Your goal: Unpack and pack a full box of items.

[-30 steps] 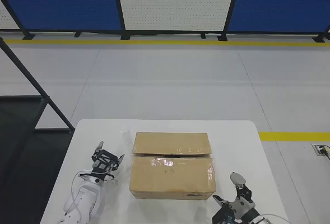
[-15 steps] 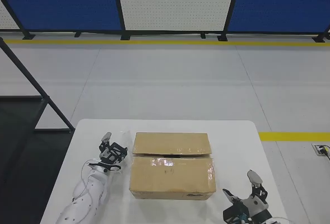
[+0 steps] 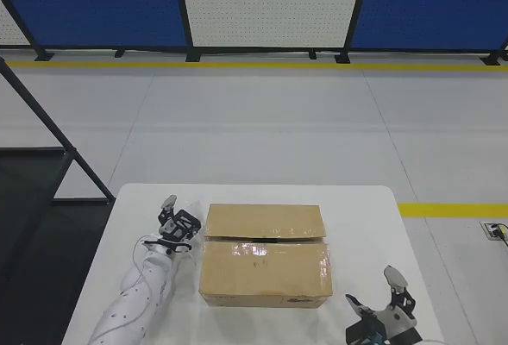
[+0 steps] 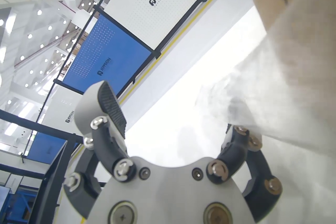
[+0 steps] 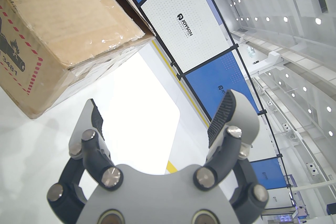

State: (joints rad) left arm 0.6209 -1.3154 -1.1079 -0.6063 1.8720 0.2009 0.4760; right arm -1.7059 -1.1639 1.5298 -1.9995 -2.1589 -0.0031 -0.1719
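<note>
So the cardboard box point(image 3: 265, 255) sits pretty much dead centre on the white table point(image 3: 357, 207), top flaps down, with shiny clear tape point(image 3: 255, 249) beside the open seam. From the right wrist view you can also spot a red dashed label point(image 5: 31, 70) on one of its sides. The left gripper point(image 3: 181, 217) is at roughly 10 o'clock from the box, just beside its far corner. Its jaws are spread wide, and in its own wrist view something pale and blurry covers one finger. Can't tell what it is, or whether anything's touching. The right gripper point(image 3: 374, 291) is off at about 4 o'clock, well apart from the box near the table's front edge, jaws wide with nothing between them.
</note>
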